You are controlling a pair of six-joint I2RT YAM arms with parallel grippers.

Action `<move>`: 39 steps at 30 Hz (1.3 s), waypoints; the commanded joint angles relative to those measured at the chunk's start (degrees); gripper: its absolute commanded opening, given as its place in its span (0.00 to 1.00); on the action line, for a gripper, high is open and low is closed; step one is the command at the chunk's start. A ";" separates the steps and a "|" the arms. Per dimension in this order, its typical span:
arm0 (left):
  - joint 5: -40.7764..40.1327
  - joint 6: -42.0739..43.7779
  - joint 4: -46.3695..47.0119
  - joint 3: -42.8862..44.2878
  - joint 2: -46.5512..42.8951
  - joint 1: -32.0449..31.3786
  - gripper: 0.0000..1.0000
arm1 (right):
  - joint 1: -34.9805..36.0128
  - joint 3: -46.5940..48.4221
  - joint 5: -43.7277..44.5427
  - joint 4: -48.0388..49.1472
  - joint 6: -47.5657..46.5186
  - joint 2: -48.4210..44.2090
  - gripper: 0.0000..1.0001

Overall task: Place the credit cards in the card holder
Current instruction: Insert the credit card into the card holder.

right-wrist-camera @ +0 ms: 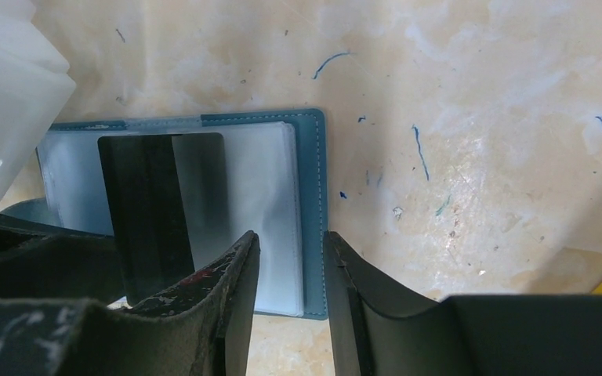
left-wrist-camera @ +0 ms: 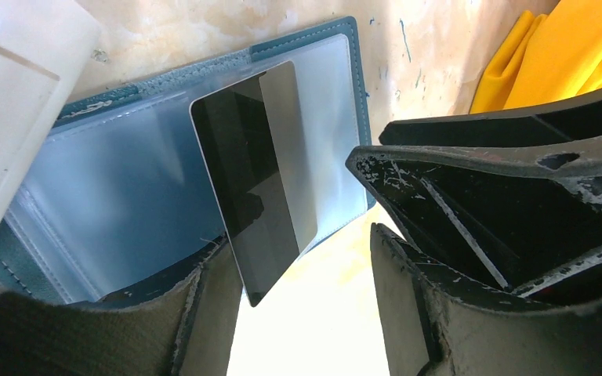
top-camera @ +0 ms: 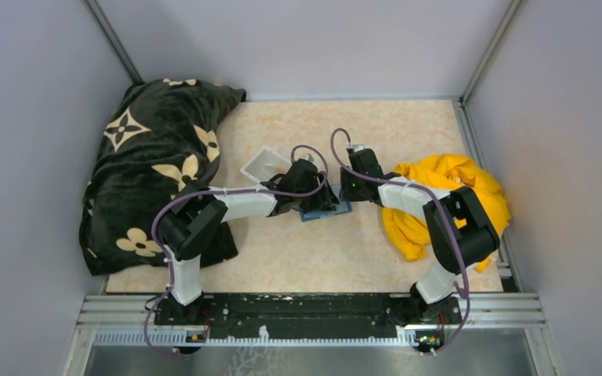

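Note:
The teal card holder (top-camera: 325,211) lies open on the table between both arms, its clear sleeves facing up (left-wrist-camera: 125,196). A dark grey credit card (left-wrist-camera: 259,172) rests slanted on the sleeves, with one corner sticking out past the holder's edge. I cannot tell whether it is tucked into a sleeve. My left gripper (left-wrist-camera: 298,243) is open wide over that edge, with the card's corner beside its left finger (left-wrist-camera: 212,313). My right gripper (right-wrist-camera: 291,243) is open by a narrow gap, straddling the holder's teal border (right-wrist-camera: 313,157), with the card (right-wrist-camera: 165,204) to its left.
A clear-white plastic tray (top-camera: 262,166) stands just behind and left of the holder, close to the left gripper. A black flowered blanket (top-camera: 157,157) covers the table's left side. A yellow cloth (top-camera: 447,196) is bunched at the right, beside the right arm.

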 commanded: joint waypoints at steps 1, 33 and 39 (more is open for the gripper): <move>-2.76 1.06 -8.07 -2.02 5.16 -0.55 0.67 | -0.16 -1.29 -0.98 3.37 1.12 0.52 0.35; -1.07 2.72 -4.93 -3.60 4.42 -0.64 0.69 | -0.05 -2.46 -7.04 5.42 1.57 3.20 0.15; 0.84 5.10 -6.03 -3.29 3.90 -0.69 0.63 | 0.27 -2.44 -7.66 5.78 1.71 3.49 0.13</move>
